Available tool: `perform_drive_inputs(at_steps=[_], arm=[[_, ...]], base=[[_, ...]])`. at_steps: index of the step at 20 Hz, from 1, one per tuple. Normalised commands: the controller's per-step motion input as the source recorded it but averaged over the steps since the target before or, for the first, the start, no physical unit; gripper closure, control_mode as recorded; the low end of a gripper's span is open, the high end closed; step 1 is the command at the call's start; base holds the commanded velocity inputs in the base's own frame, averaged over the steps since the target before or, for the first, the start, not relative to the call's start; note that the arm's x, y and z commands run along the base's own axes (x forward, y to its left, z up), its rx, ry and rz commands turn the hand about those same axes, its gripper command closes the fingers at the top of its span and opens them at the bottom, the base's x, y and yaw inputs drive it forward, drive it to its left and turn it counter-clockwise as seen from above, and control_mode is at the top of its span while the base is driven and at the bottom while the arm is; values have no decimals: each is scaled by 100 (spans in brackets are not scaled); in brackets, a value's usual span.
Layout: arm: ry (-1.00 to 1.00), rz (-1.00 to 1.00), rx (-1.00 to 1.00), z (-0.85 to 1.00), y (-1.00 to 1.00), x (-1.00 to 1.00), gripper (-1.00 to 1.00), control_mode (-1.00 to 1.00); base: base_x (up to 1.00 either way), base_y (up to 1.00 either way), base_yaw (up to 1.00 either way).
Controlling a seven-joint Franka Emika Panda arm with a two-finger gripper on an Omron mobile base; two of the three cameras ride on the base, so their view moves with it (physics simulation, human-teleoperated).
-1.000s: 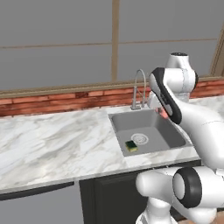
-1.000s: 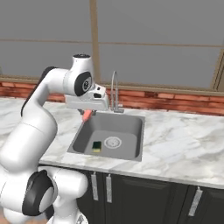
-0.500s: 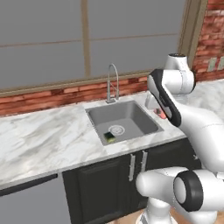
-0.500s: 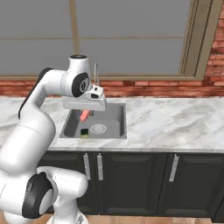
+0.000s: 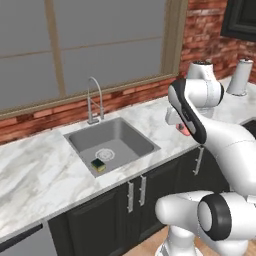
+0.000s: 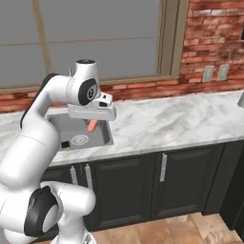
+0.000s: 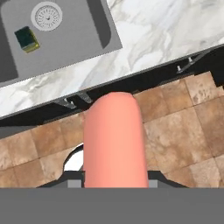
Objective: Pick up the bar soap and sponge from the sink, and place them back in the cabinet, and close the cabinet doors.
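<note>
Nearest, the gripper (image 6: 94, 125) clenched on the bar soap (image 7: 115, 140), the pink slab jutting straight out between the jaws and carried in the air, clear of the counter's front edge, above the brown floor tiles (image 7: 183, 118). From the right base view, soap end poking out below the hand, just in front of the sink's right wall.

Next back, the dark lower cabinets (image 6: 164, 178) under the marble counter (image 6: 181, 119).

Further in, the sink (image 5: 132, 150), with the sponge (image 5: 98, 165) lying flat on the basin floor at the front left corner, just beside the round drain (image 5: 105, 154), green face up. Chrome faucet (image 5: 94, 100) at the back rim.

Farthest, brick wall and window; a dark cabinet (image 5: 242, 20) high at the upper right corner of the left base view, too cropped to tell whether the doors stand open.

Judged progress: early. Soap lifted out but not yet shelved; sponge untouched in the basin; a second trip and the door closing all left.
</note>
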Motion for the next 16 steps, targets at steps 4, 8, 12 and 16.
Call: perform_drive_inputs(at_steps=[4, 8, 12, 16], arm=[[0, 0, 0, 0, 0, 0, 100, 100], [0, 0, 0, 0, 0, 0, 100, 100], [0, 0, 0, 0, 0, 0, 100, 100], [0, 0, 0, 0, 0, 0, 100, 100]], base=[[-1, -16, -33], [-7, -18, -30], [-8, -16, -29], [-6, -15, -29]])
